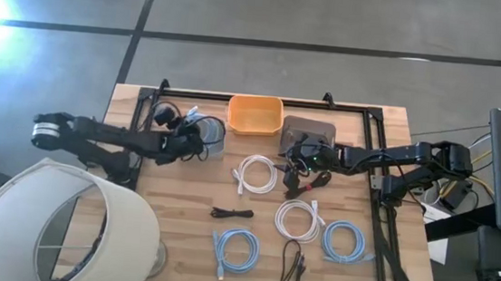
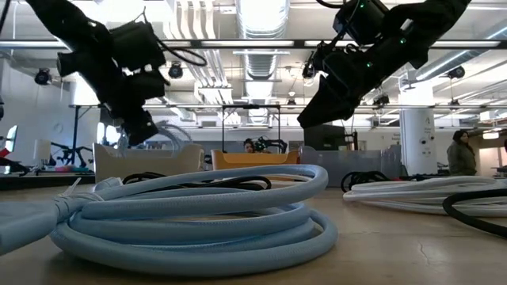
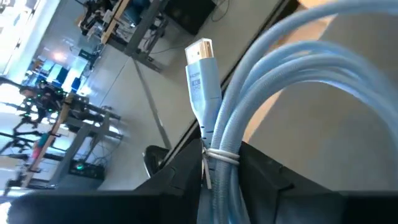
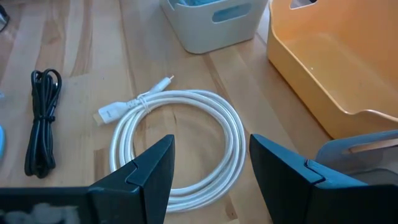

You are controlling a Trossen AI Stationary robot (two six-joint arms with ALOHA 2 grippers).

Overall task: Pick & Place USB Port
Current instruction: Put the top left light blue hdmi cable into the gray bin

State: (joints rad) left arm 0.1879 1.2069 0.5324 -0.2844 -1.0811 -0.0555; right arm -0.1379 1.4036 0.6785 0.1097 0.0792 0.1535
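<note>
My left gripper (image 1: 196, 139) is shut on a coiled light-blue cable (image 3: 280, 81) and holds it over the small white bin (image 1: 213, 137) at the table's far left. The cable's connector (image 3: 200, 56) sticks out past the fingers. In the low view the cable's loop (image 2: 170, 133) hangs by that gripper (image 2: 139, 125). My right gripper (image 4: 211, 168) is open and empty above the table (image 1: 296, 163), just right of a white cable coil (image 4: 180, 143) that lies flat on the wood (image 1: 257, 174). My left gripper holds the light-blue cable at its tied part (image 3: 217, 155), just behind the connector, pinched between the two fingers with several strands together. The coil is lifted clear of the table. The connector end points away from the fingers, and the loops curve off to one side.
An orange bin (image 1: 255, 114) and a grey bin (image 1: 310, 129) stand at the far edge. On the wood lie a second white coil (image 1: 300, 220), two light-blue coils (image 1: 236, 248) (image 1: 344, 242) and black cables (image 1: 231, 213) (image 1: 291, 267). A lampshade (image 1: 52, 223) overlaps the near left corner.
</note>
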